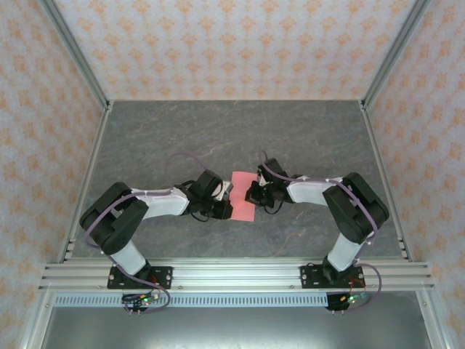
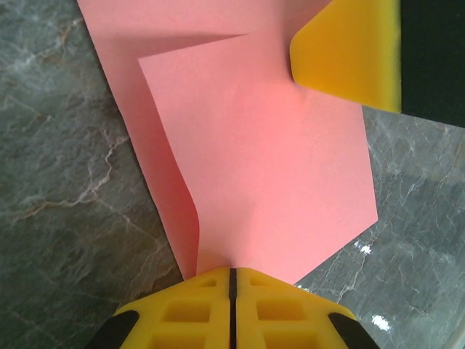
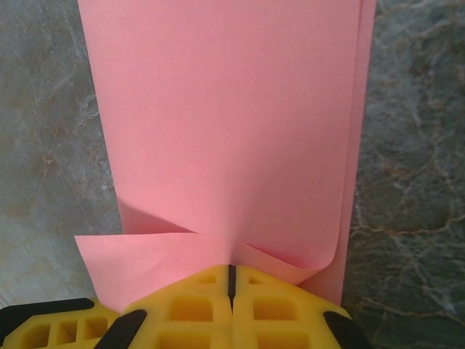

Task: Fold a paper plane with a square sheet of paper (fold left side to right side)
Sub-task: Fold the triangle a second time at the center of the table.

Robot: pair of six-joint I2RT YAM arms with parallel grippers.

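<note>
Ok, status: the pink sheet of paper point(image 1: 244, 209) lies on the grey marble table point(image 1: 218, 138) at mid-frame in the top view, right between the two wrists. It reads as a narrow upright strip, slightly tilted.

Left gripper point(image 1: 227, 204) comes in from the left of the strip and right gripper point(image 1: 251, 193) from the right, both touching the paper.

Left wrist view: the left gripper point(image 2: 231, 282) sits at bottom centre, jaws together with no gap. The sheet's point(image 2: 269, 167) upper layer runs straight into the seam, so it's clamped on the paper. That layer curls up off the lower layer along its left side, with a soft rounded bend rather than a flat crease. The lower layer runs on out of the top of the frame. One yellow finger point(image 2: 349, 51) of the right gripper rests on the sheet at upper right.

Right wrist view: the right gripper point(image 3: 231, 285) is at bottom centre, jaws also together and nipping the sheet's point(image 3: 225, 131) near edge. Small wrinkles fan out from the pinch. Paper fills the middle of the frame up to the top edge. Its right side shows two layers' open edges, nearly lined up, and a loose flap pokes out at lower left.
</note>
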